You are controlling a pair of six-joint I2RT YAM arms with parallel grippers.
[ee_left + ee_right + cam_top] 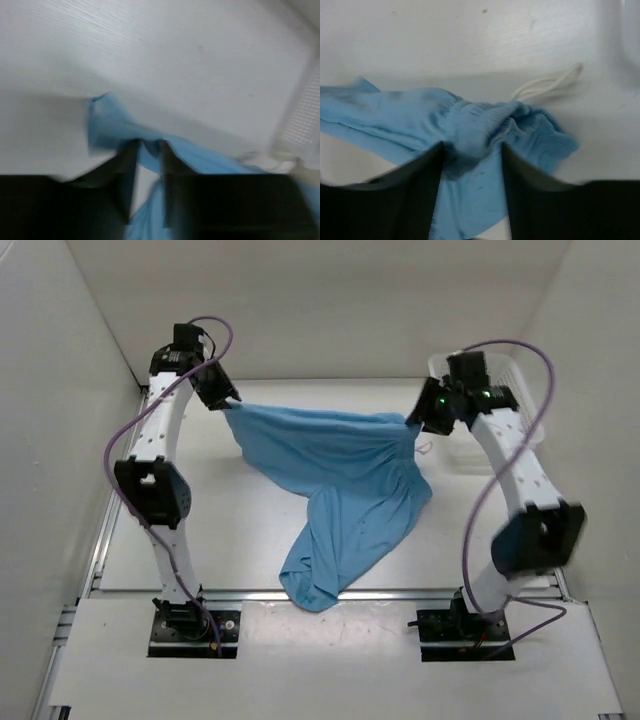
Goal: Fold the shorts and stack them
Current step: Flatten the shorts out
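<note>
The one pair of shorts [350, 480] is hanging stretched above the table [225, 535] between two claws, the left gripper [228, 400] pinching one blue corner and the right gripper [413, 423] pinching the gathered waistband, its one white drawstring [547, 85] dangling beside one basket [520, 370].

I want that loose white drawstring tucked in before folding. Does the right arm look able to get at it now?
Probably not yet: the right hand is occupied, the waistband of the shorts bunched between its fingers. The drawstring dangles uncovered in the air just beyond, so nothing else blocks it.
</note>
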